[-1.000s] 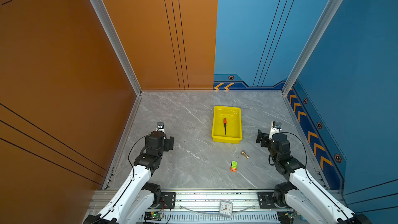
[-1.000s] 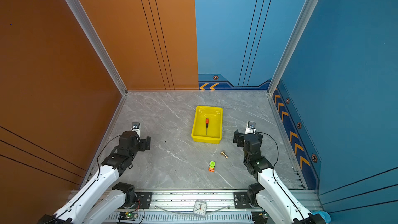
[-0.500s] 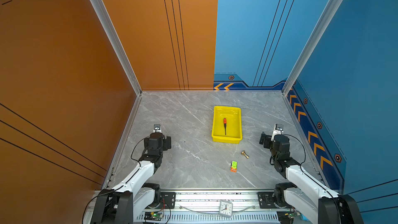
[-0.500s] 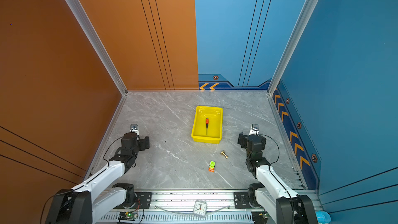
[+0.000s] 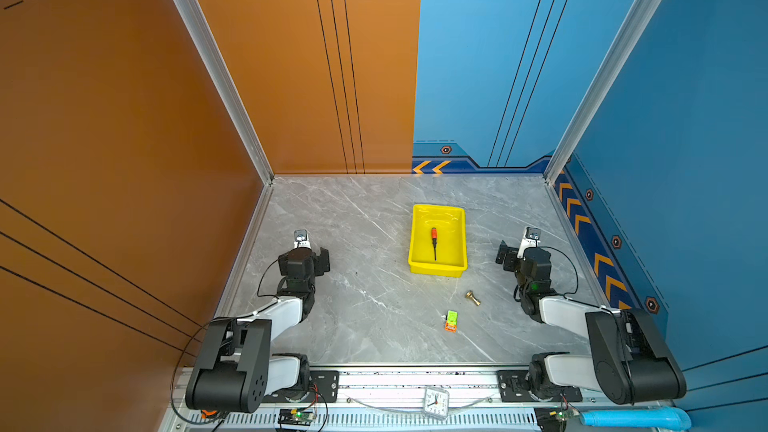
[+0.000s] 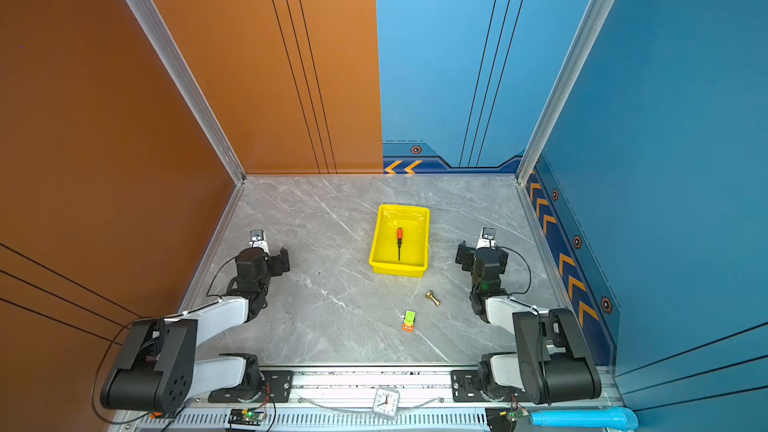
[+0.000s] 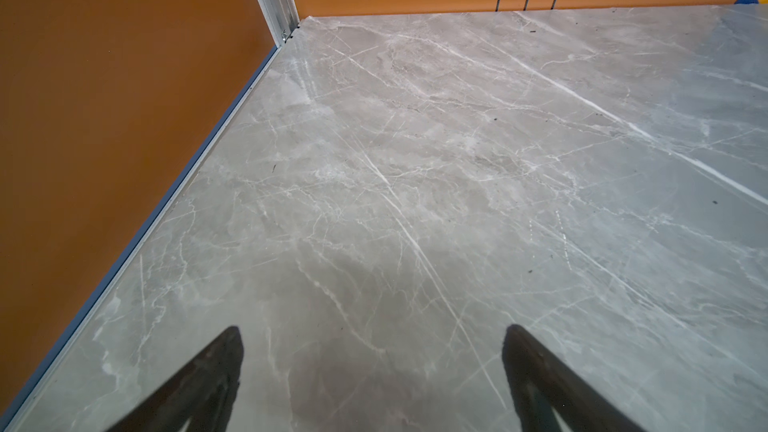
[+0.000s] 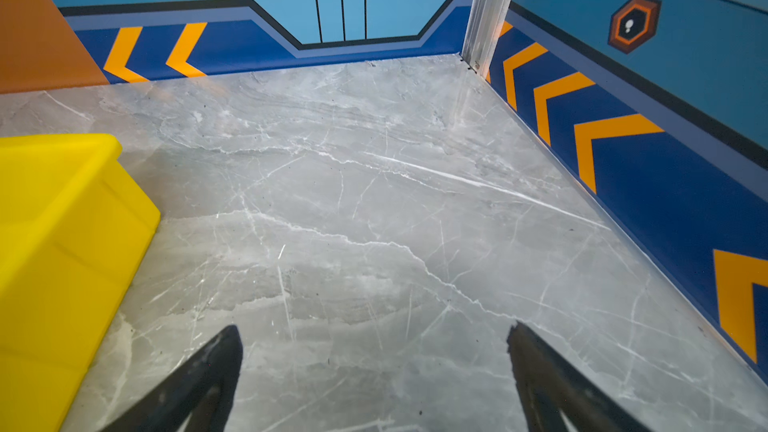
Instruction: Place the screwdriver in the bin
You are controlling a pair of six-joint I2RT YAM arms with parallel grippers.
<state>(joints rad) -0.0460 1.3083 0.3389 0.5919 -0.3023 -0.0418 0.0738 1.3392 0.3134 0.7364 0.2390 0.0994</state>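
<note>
bin (image 5: 437, 270): showing bright yellow throughout
screwdriver (image 5: 434, 236): showing an orange-red handle at 12 o'clock, black shaft at 6 o'clock
surface (image 5: 365, 317): showing grey marble with white veins
block (image 5: 451, 320): showing green at 12 o'clock, orange at 6 o'clock
fitting (image 5: 472, 297): gleaming brass-gold

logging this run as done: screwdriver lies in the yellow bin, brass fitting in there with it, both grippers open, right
Not quite. The brass fitting lies on the table outside the bin, nearer the robot, as both top views show. The screwdriver does lie in the bin, and the left gripper and right gripper are open.
</note>
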